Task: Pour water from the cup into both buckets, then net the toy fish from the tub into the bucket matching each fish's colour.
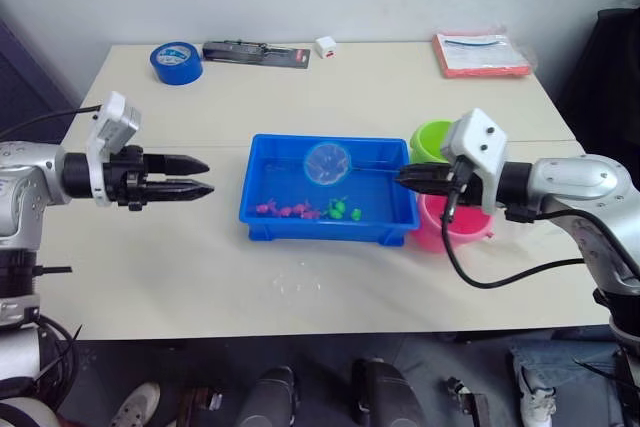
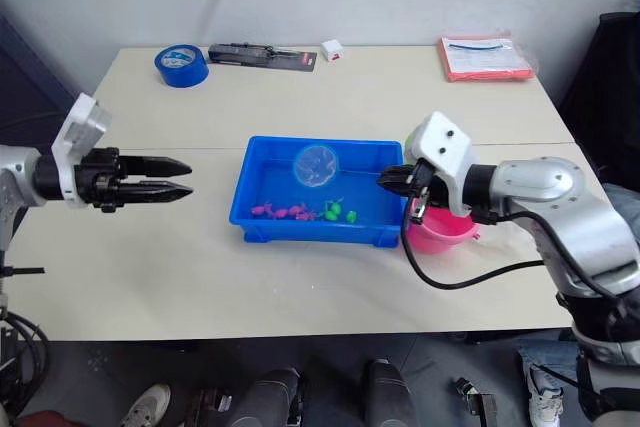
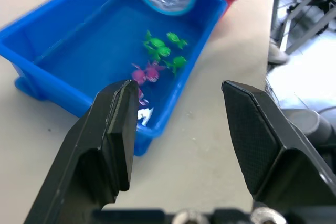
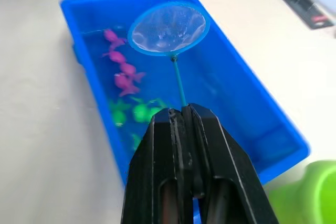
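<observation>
The blue tub (image 1: 330, 228) sits mid-table with several pink fish (image 1: 285, 211) and green fish (image 1: 343, 211) in its front part. My right gripper (image 1: 405, 178) is shut on the thin handle of the net (image 1: 326, 163), whose light-blue hoop hangs over the back of the tub with nothing in its mesh (image 4: 168, 29). Behind that gripper stand the lime green bucket (image 1: 430, 137) and, nearer the front, the pink bucket (image 1: 458, 230). Left of the tub, apart from it, my left gripper (image 1: 205, 176) is open and holds nothing. The cup is out of view.
Along the table's far edge lie a blue tape roll (image 1: 176, 62), a black packaged tool (image 1: 256, 52), a small white box (image 1: 326, 46) and a red folder (image 1: 480, 54). A few water drops (image 1: 300, 287) lie in front of the tub.
</observation>
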